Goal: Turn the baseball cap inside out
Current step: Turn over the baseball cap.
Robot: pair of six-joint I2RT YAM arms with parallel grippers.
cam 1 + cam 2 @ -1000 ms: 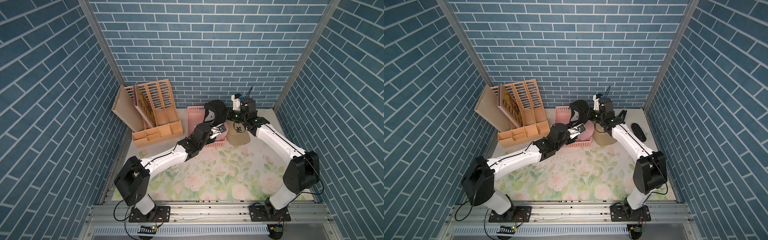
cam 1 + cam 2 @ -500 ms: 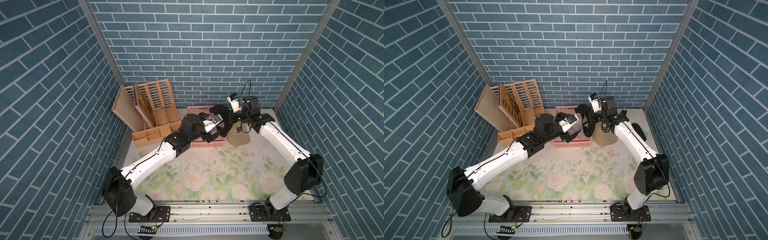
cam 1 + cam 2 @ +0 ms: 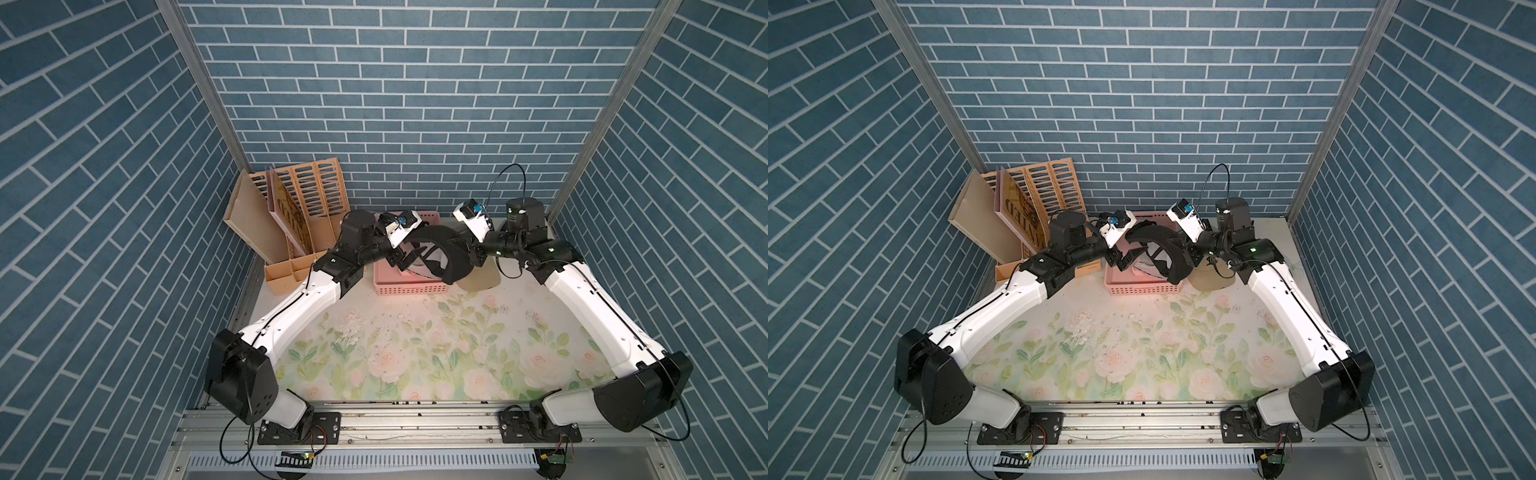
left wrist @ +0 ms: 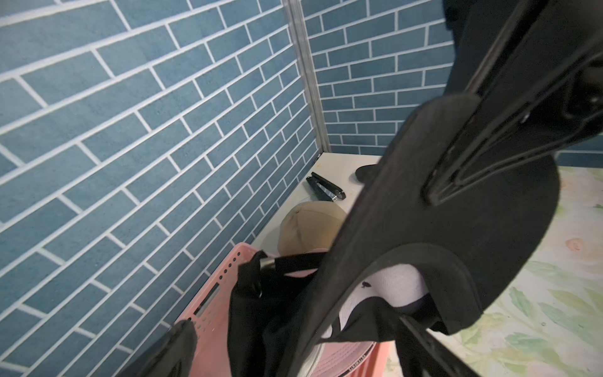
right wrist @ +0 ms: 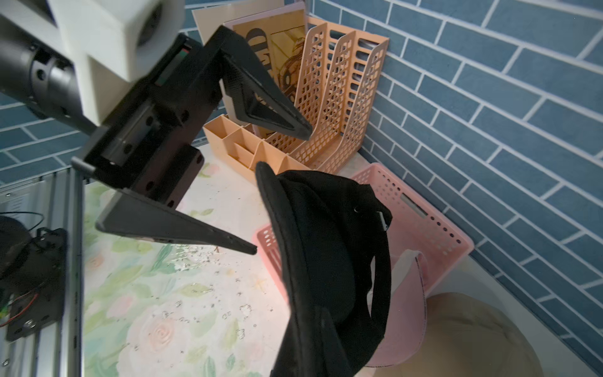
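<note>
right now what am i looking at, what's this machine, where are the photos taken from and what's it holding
It is a two-armed robot at a table. Two pictures look down from overhead; two come from cameras on its wrists. The right end effector is shut on the brim of a black fabric baseball cap, held up over a pink plastic basket. The left end effector is open beside the cap, holding nothing. A tan fabric cap lies beside the basket, a peach plastic file organiser stands at the back, and a floral mat covers the surface.

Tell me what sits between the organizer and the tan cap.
The pink basket, in both top views; the black cap hangs above it.
</note>
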